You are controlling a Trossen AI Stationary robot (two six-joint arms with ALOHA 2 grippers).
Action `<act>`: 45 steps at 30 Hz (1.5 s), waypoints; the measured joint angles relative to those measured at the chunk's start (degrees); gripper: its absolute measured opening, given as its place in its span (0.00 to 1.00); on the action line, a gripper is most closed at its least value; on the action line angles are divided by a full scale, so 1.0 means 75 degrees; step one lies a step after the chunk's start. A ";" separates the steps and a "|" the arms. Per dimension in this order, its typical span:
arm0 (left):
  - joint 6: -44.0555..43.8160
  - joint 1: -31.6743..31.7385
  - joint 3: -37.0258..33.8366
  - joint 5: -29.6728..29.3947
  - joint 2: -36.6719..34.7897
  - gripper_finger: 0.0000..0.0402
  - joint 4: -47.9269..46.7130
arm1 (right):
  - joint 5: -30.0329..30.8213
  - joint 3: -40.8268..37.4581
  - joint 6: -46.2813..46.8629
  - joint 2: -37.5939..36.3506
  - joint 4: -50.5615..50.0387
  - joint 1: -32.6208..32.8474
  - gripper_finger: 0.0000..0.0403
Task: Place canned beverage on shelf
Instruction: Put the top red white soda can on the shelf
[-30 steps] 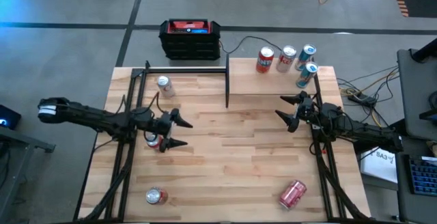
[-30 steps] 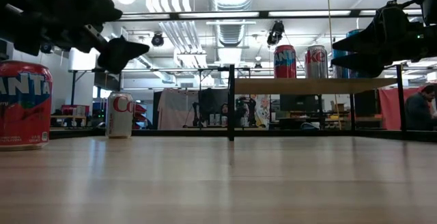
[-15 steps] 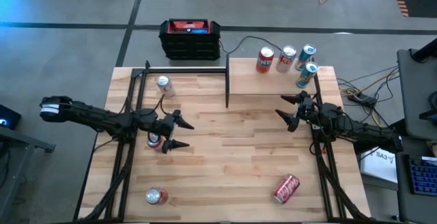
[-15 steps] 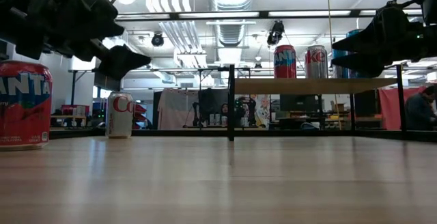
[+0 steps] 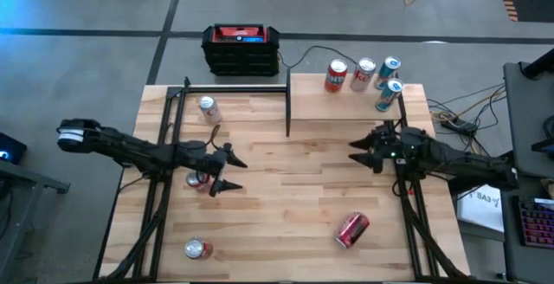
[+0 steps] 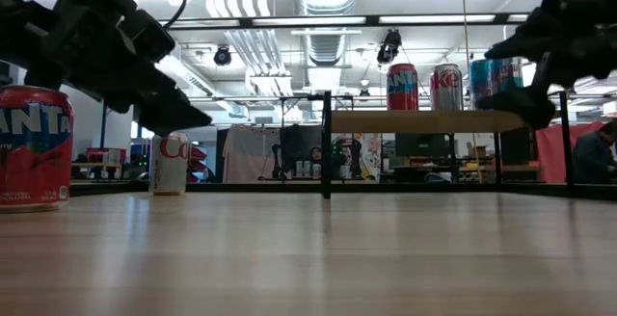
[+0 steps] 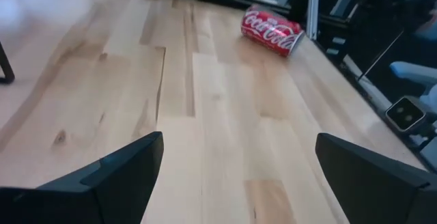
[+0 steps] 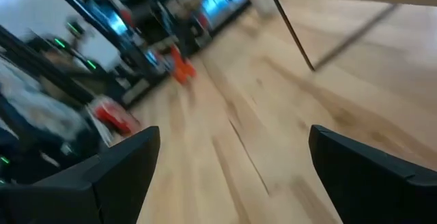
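Note:
The shelf (image 5: pixel 355 102) stands at the table's far right on black posts and carries several upright cans, among them a red one (image 5: pixel 336 75) and a silver one (image 5: pixel 364 74). A red Coca-Cola can (image 5: pixel 352 229) lies on its side near the front right; the left wrist view shows this can (image 7: pixel 272 31) ahead. My left gripper (image 5: pixel 238 175) hovers open over the table's left middle, above an upright can (image 5: pixel 197 178) that the arm partly hides. My right gripper (image 5: pixel 359 150) hangs open just in front of the shelf, touching nothing.
A silver can (image 5: pixel 207 107) stands at the far left and a Fanta can (image 5: pixel 198 248) at the near left. A black-and-red box (image 5: pixel 241 48) sits on the floor beyond the table. Black frame rails (image 5: pixel 234 86) run along the far left edge.
My left gripper has sunk toward the table and tipped further down, staying open. My right gripper has rolled about its own axis in place, still open. The lying Coca-Cola can has rolled along the table toward the left and far side.

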 joint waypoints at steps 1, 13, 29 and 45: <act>0.0000 0.0000 0.0000 -0.0001 0.0073 0.92 0.0002 | -0.0001 0.0347 -0.0151 0.0235 -0.0516 0.0000 0.89; 0.0000 0.0131 -0.0067 -0.0300 0.0369 0.92 0.0206 | -0.0044 0.3543 -0.1329 0.3292 -0.4544 0.0000 0.89; -0.0001 0.0134 -0.1180 -0.0336 -0.3001 0.92 -0.0811 | -0.0369 0.5895 -0.3862 0.6903 -0.6259 0.2647 0.89; 0.0000 0.0134 -0.1207 -0.0335 -0.4777 0.92 -0.0883 | 0.1992 0.8214 -0.6964 0.9967 -0.6182 0.4278 0.89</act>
